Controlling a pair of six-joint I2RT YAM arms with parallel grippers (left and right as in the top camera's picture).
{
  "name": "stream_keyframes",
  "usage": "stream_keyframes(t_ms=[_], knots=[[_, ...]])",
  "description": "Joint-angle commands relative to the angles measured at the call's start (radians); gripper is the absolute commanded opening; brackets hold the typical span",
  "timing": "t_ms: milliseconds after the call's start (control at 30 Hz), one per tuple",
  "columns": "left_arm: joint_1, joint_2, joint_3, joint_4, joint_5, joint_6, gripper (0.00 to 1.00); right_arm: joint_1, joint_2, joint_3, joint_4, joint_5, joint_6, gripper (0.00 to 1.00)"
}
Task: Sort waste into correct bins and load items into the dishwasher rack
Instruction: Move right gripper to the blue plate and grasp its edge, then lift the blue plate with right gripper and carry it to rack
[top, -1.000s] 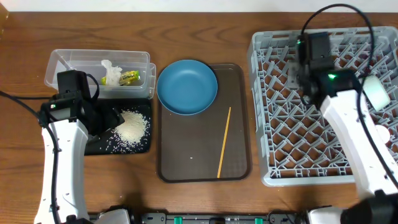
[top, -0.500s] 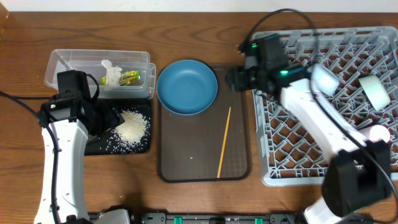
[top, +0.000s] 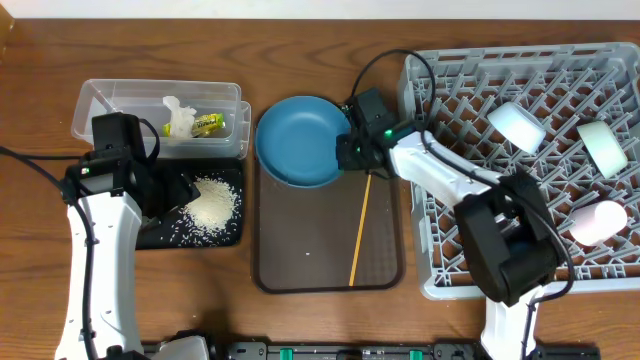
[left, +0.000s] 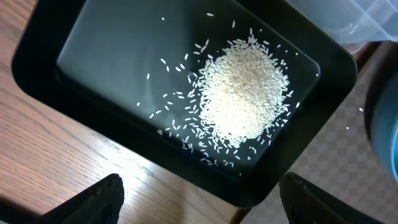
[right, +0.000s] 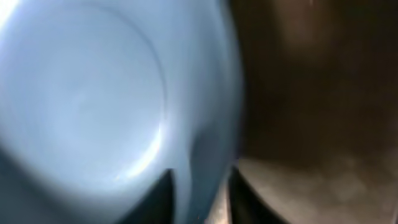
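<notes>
The dark-blue plate (top: 300, 140) lies at the far end of the brown serving tray (top: 300, 262). My right gripper (top: 347, 152) is shut on its right rim; in the right wrist view the rim of the plate (right: 93, 106) sits between the fingers (right: 199, 199). A chopstick (top: 361, 228) lies on the tray. The grey rack (top: 470, 240) holds a light-blue bowl (top: 516, 124), a mint-green bowl (top: 603, 147) and a pinkish cup (top: 592, 220). My left gripper (top: 172, 190) is open and empty over the black tray (top: 160, 236) holding rice (top: 212, 203), also seen from the left wrist (left: 242, 93).
The clear tub (top: 120, 105) behind the black tray holds a white tissue (top: 178, 116) and a yellow-green wrapper (top: 208, 124). In the left wrist view my open fingers (left: 199, 211) hang over the black tray's (left: 93, 56) near edge and bare wood.
My right arm swung left out of the rack, across to the plate, and closed on its right rim. The plate shifted slightly right. The left arm has not moved.
</notes>
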Motion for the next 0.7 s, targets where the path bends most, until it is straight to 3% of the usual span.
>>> stream_keyframes(t_ms=[0, 100, 333, 500, 667], knots=[[0.004, 0.002, -0.002, -0.003, -0.019, -0.001, 0.83, 0.012, -0.005, 0.008, 0.0, 0.028, 0.022, 0.07], [0.004, 0.002, -0.002, -0.003, -0.019, -0.001, 0.83, 0.007, -0.039, 0.011, 0.001, 0.05, 0.021, 0.01], [0.004, 0.002, -0.002, -0.003, -0.019, -0.001, 0.82, -0.033, -0.251, 0.012, -0.03, 0.241, -0.065, 0.01], [0.004, 0.002, -0.002, -0.003, -0.019, -0.001, 0.83, -0.055, -0.423, 0.012, -0.069, 0.532, -0.217, 0.01], [0.004, 0.002, -0.002, -0.003, -0.019, -0.001, 0.83, -0.077, -0.533, 0.012, -0.062, 0.91, -0.464, 0.01]])
